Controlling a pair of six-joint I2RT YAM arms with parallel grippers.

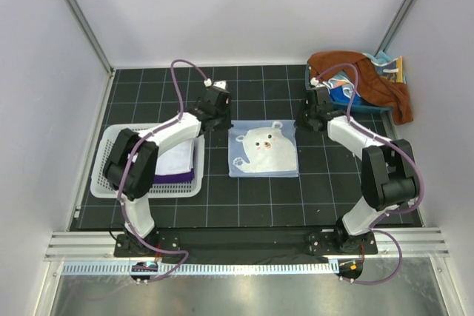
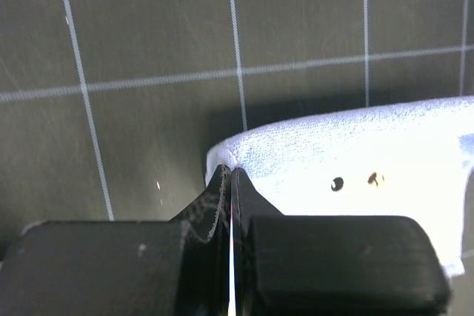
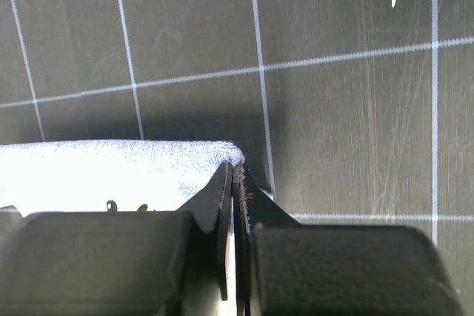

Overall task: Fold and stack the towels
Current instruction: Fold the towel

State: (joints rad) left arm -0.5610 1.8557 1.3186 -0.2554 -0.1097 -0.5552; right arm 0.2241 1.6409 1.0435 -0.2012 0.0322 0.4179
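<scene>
grid mat (image 1: pixel 259 199), bear towel (image 1: pixel 263 153), far corners clamped by left tool (image 2: pixel 231 176), right tool (image 3: pixel 234 169)

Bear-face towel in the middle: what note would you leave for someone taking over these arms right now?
Left gripper: fingers shut on the far left corner of the light blue cloth towel with a white bear face.
Right gripper: shut on its far right corner.
Towel is mid-table, far edge lifted.
Done: plain white cloth towel on dark purple towel, in the white slotted plastic basket.
Left: fold and stack this one, then the rust-brown towel heaped at far right.
</scene>
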